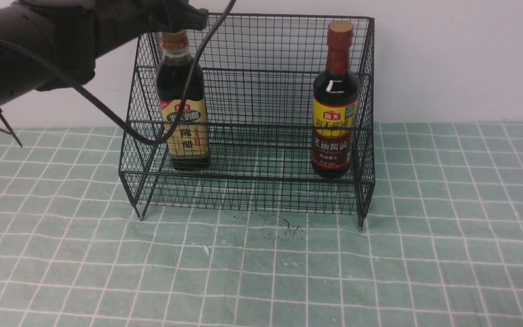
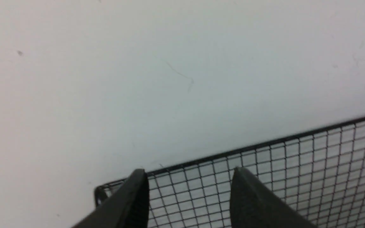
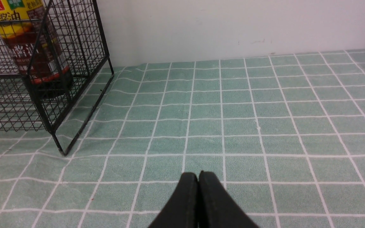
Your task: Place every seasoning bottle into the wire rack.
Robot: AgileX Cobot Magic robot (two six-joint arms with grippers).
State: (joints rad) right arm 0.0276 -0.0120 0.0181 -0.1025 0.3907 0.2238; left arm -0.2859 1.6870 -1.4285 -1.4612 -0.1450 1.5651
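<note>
Note black wire-mesh two-tier rack [image 1: 252, 118] on green checked cloth [image 1: 379, 263]. Both dark-liquid bottles stand upright on lower tier: beige-label bottle [image 1: 184, 127] at your left end, long-necked yellow-and-maroon-label bottle [image 1: 335, 109] at right end. Left gripper [image 2: 188, 196] above beige-label bottle's cap, jaws apart, empty. Right gripper [image 3: 198, 180] over cloth, jaws together.

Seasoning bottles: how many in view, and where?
2, both upright in the wire rack on its lower tier: the gold-capped bottle at the left end, the red-brown-capped bottle at the right end. No others visible.
</note>
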